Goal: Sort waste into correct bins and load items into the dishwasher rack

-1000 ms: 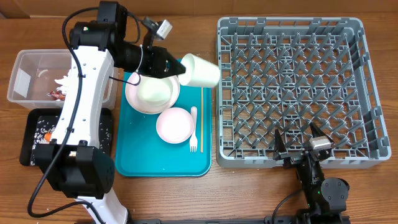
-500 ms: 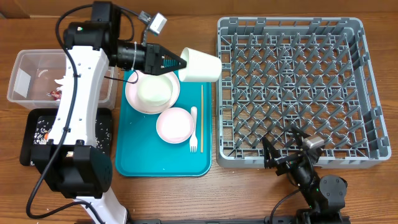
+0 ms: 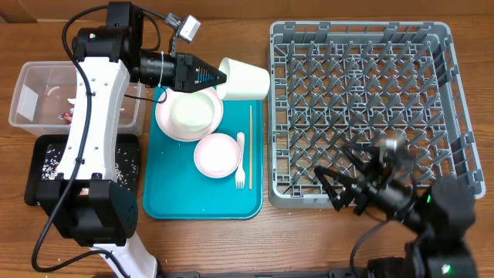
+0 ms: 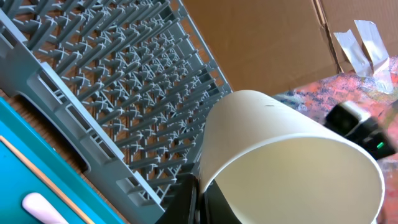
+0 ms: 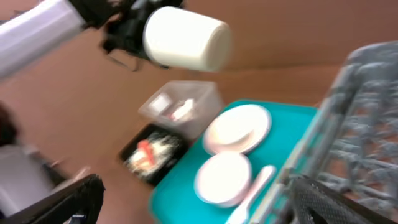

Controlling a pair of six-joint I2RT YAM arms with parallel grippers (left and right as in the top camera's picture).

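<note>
My left gripper (image 3: 214, 76) is shut on the rim of the white cup (image 3: 247, 79), which hangs on its side above the teal tray's far right corner, just left of the grey dishwasher rack (image 3: 363, 100). In the left wrist view the cup (image 4: 292, 155) fills the lower right, its rim pinched by the black fingers (image 4: 186, 199). My right gripper (image 3: 345, 188) stands open over the rack's front edge, holding nothing. The small bowl (image 3: 191, 112) sits on the large plate (image 3: 164, 127). The pink plate (image 3: 216, 154), fork (image 3: 240, 161) and chopstick (image 3: 250, 147) lie on the tray.
The teal tray (image 3: 177, 197) lies left of the rack. At far left are the clear tub (image 3: 38, 96), with waste partly hidden by my left arm, and the black tray (image 3: 46, 166) holding rice and scraps. The right wrist view is blurred.
The left gripper has drawn the cup slightly left and back. The right arm has risen and swung left along the rack's front edge, still open.
</note>
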